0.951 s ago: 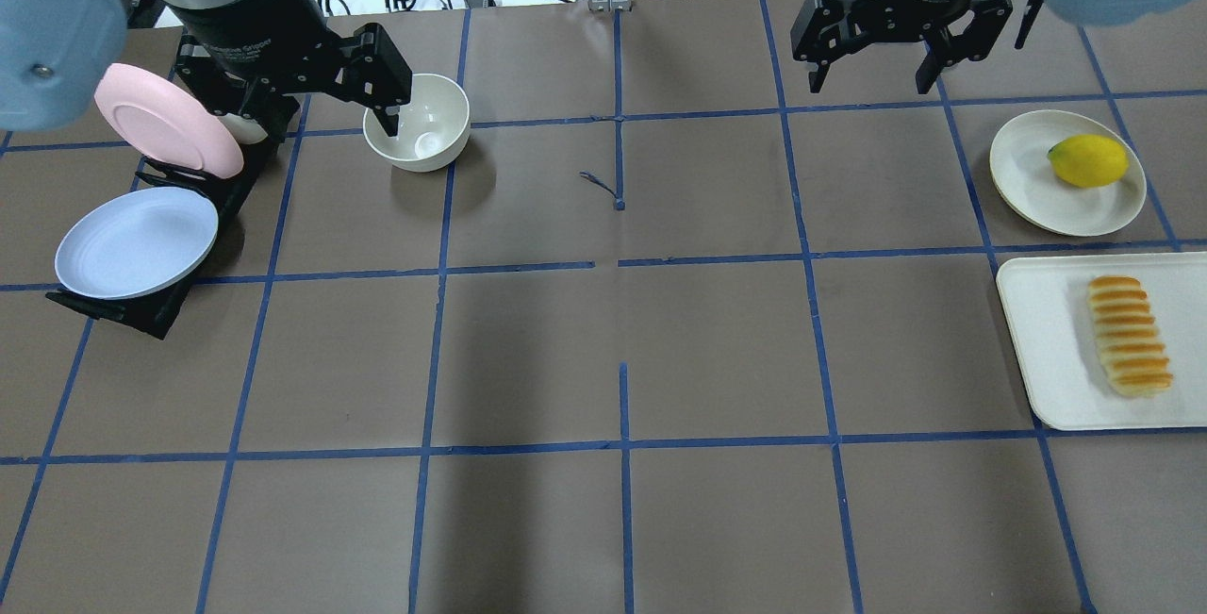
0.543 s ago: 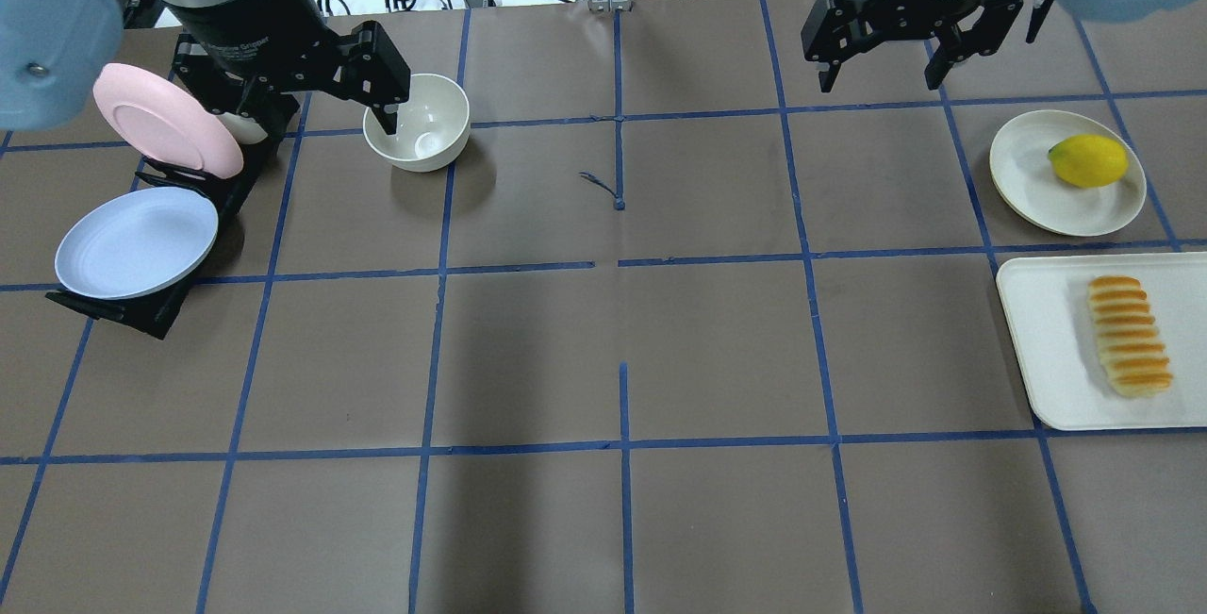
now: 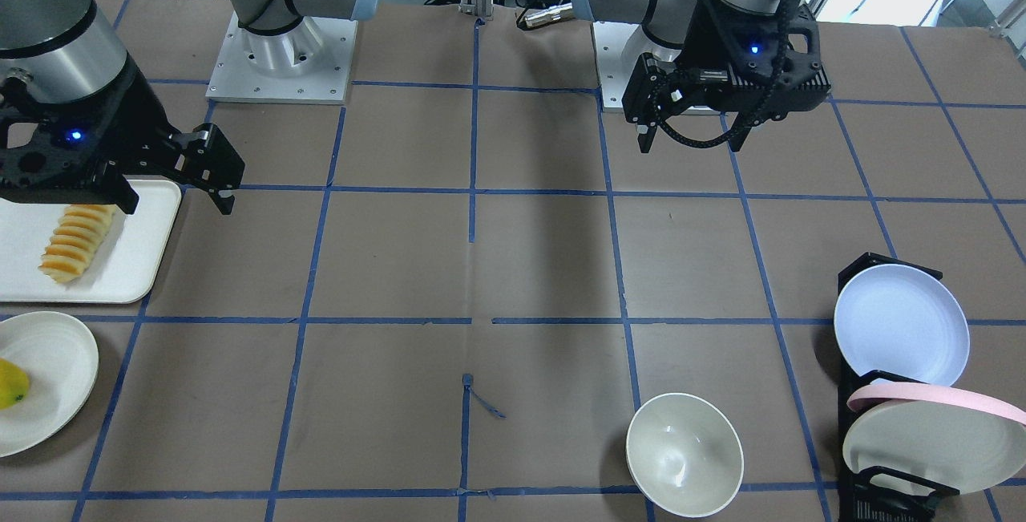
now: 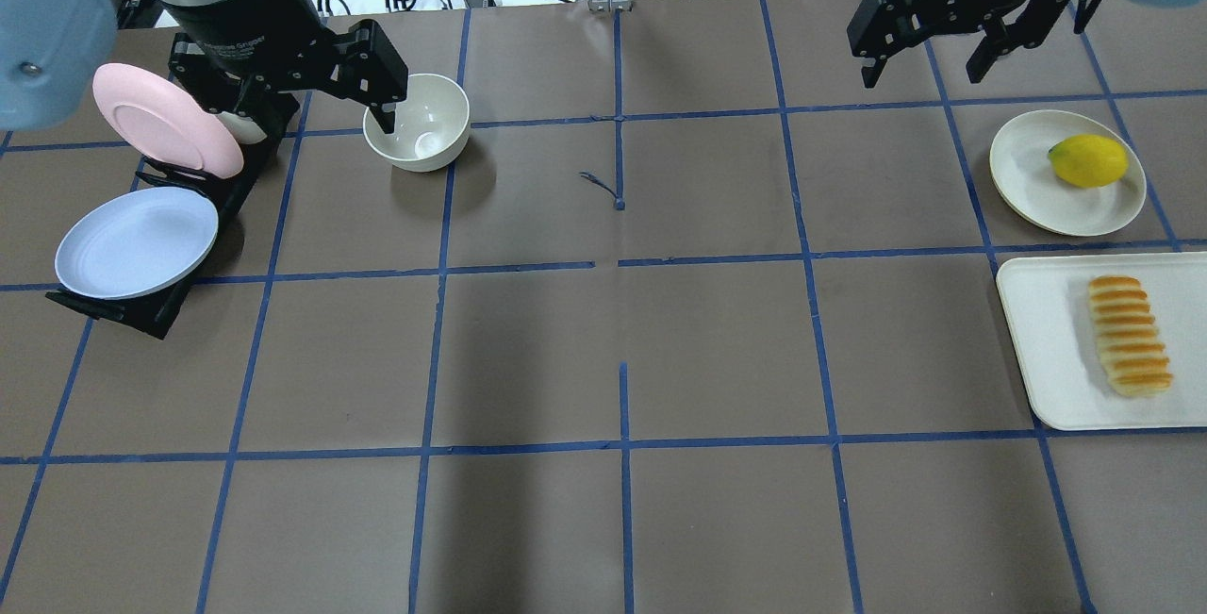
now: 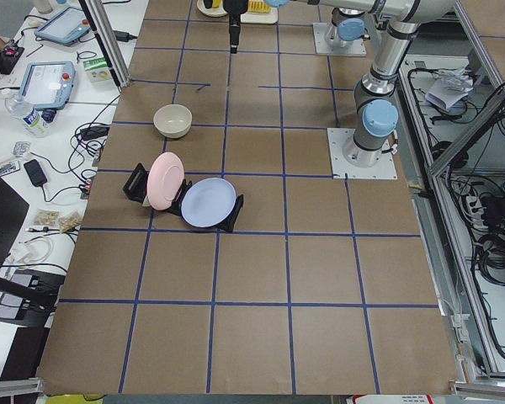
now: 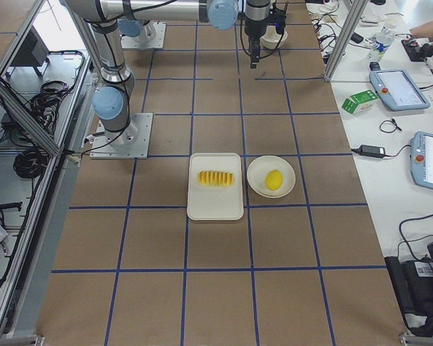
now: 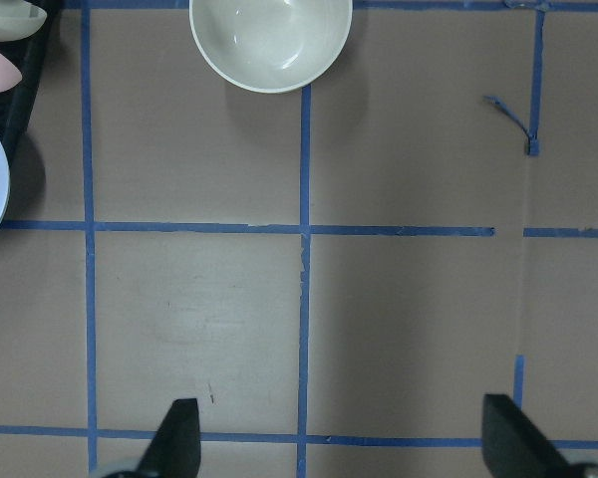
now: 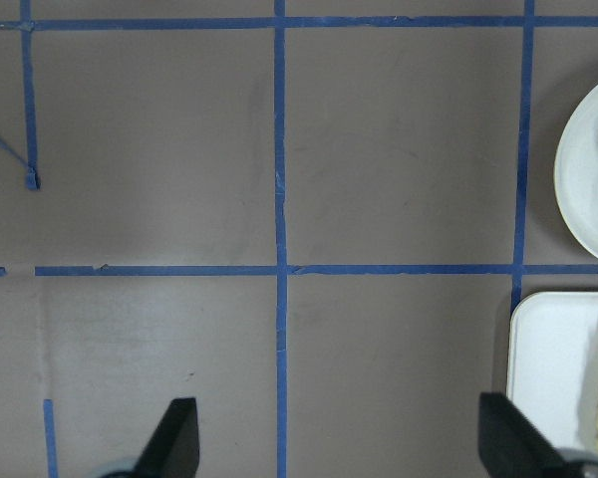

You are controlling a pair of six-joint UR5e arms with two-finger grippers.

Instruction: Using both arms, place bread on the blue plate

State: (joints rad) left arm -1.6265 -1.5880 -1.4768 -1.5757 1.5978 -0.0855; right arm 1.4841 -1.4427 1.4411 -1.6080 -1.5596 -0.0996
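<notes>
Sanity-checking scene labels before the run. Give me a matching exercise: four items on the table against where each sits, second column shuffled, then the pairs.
Things
1. ridged yellow-orange bread loaf
2. round pale-blue plate
3. small yellow fruit
4. deep cream-white bowl

Places
A. on a round cream plate
B. directly on the brown taped table
C. on a white rectangular tray
D. propped tilted in a black rack

Pairs: 1-C; 2-D; 3-A; 4-B
</notes>
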